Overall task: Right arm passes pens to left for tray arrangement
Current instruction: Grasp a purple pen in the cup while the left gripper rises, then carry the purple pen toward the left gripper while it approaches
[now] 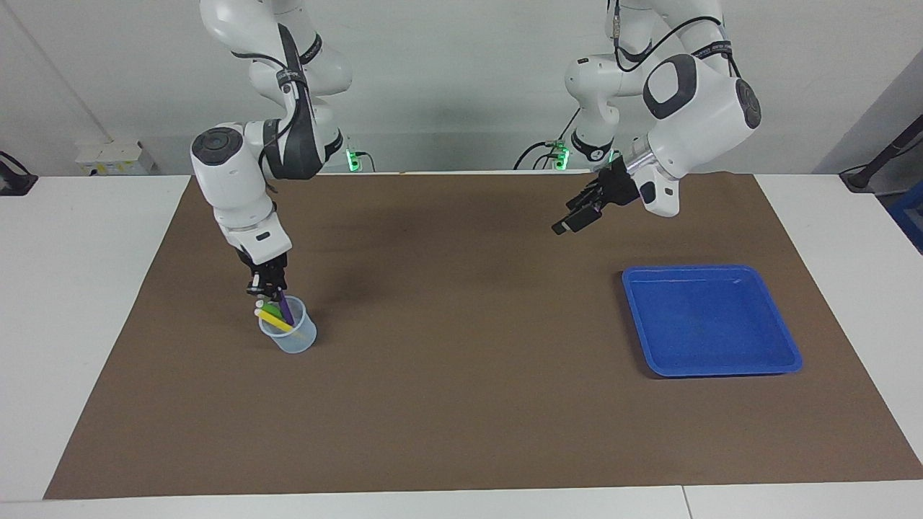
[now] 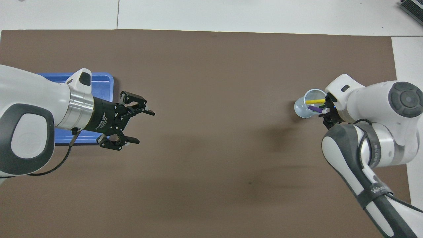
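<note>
Now, reading the facing view as a clock dial laid on the brown mat [image 1: 461, 404], with twelve toward the robots, the right arm [image 1: 234, 180] comes down from about eleven o'clock. Its hand [image 1: 268, 292] points straight down over a small translucent cup [image 1: 292, 340]. The cup stands upright on the mat at about nine o'clock, toward the right arm's end of the bench [image 1: 72, 324].

All three pens stand in the cup. The purple pen [image 1: 287, 310] is nearly upright, and its top reaches up to the tips of the right hand. The green pen [image 1: 272, 311] and the yellow pen [image 1: 274, 321] lean with their whitish tips toward ten o'clock, over the cup's rim. The right hand is at the purple pen's top, but I cannot tell whether it is closed on the pen or only around it.

Further along the dial, the left arm [image 1: 692, 101] reaches in from about one o'clock. Its hand [image 1: 570, 222] hangs in the air over bare mat, tilted and aimed toward the middle of the dial. This hand is open, its two fingers spread wide, and it carries nothing.

At about three o'clock lies the blue tray [image 1: 710, 321], flat on the mat toward the left arm's end of the bench. The left hand is apart from it, at about eleven o'clock from the tray. No pen lies in the tray.
</note>
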Controlling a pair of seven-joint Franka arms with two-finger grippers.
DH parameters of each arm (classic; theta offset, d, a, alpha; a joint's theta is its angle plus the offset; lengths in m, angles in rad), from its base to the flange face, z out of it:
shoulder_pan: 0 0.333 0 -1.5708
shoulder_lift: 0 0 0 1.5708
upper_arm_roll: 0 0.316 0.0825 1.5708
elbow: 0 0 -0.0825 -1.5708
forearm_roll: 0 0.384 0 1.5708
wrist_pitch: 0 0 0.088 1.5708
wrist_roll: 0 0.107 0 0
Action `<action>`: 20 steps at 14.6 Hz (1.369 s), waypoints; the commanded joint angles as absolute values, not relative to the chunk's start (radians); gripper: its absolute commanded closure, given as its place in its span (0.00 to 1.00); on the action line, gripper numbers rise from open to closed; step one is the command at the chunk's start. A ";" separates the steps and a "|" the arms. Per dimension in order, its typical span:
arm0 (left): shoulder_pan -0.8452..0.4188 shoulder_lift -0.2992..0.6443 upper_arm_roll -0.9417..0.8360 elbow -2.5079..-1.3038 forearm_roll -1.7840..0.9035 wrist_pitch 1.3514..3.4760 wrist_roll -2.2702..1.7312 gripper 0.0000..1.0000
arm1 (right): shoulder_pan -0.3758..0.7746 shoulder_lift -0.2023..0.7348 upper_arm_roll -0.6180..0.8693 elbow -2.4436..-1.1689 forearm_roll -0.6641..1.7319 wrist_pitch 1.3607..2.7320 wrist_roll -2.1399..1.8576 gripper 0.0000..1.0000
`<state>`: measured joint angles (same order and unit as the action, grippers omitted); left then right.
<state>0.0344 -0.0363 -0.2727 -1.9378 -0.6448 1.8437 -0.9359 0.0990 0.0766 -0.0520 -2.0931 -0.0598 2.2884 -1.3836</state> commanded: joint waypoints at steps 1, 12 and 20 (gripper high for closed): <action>0.035 -0.057 -0.272 -1.968 -0.658 1.864 -0.942 0.06 | 0.089 0.069 -0.049 -2.112 -0.078 2.318 -1.408 0.98; 0.037 -0.060 -0.272 -1.973 -0.657 1.861 -0.940 0.06 | 0.055 0.058 -0.049 -2.057 -0.078 2.303 -1.410 1.00; 0.029 -0.061 -0.272 -1.974 -0.657 1.861 -0.943 0.07 | 0.063 0.018 -0.049 -1.927 -0.080 2.088 -1.350 1.00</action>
<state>0.0343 -0.0363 -0.2732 -1.9435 -0.6448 1.8447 -0.9360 0.0600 0.0280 -0.0522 -1.9746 -0.0602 2.1663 -1.3815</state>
